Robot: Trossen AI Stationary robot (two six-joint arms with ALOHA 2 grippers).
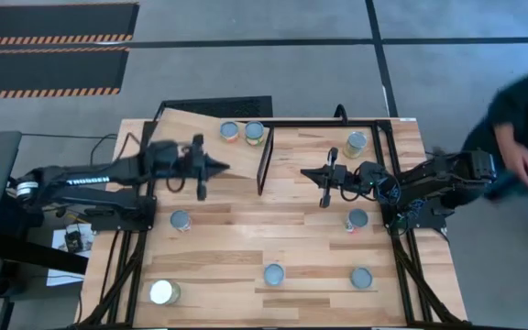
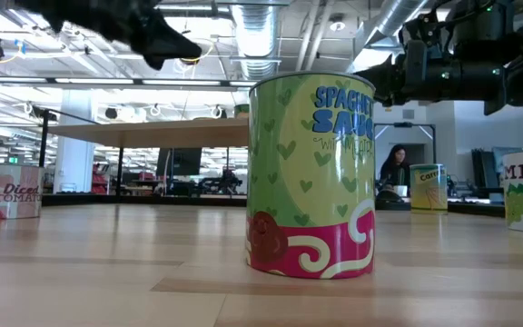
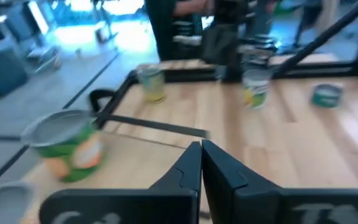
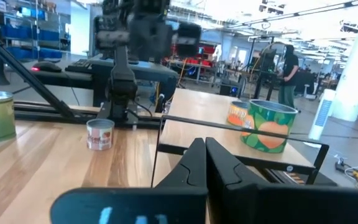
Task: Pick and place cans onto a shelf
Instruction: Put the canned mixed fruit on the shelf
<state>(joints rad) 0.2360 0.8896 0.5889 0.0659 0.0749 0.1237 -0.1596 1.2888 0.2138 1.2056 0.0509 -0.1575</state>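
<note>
The shelf (image 1: 195, 124), a slanted light wood board on a thin black frame (image 1: 264, 158), stands at the table's far left. Two cans (image 1: 230, 131) (image 1: 255, 133) stand on it; they also show in the right wrist view (image 4: 267, 127). Several more cans stand upright on the tabletop, among them one near the left gripper (image 1: 181, 220), a cream-topped one (image 1: 164, 291) and one near the right gripper (image 1: 357, 220). My left gripper (image 1: 220, 167) is shut and empty, in the air just in front of the shelf. My right gripper (image 1: 308, 172) is shut and empty, in the air right of the frame.
More cans stand at the near edge (image 1: 274, 273) (image 1: 361, 278) and the far right (image 1: 356, 142). The green and pink spaghetti sauce can (image 2: 311, 177) fills the low view. A person (image 1: 521, 137) is just beyond the table's right edge. The shelf's right edge lies between the two grippers.
</note>
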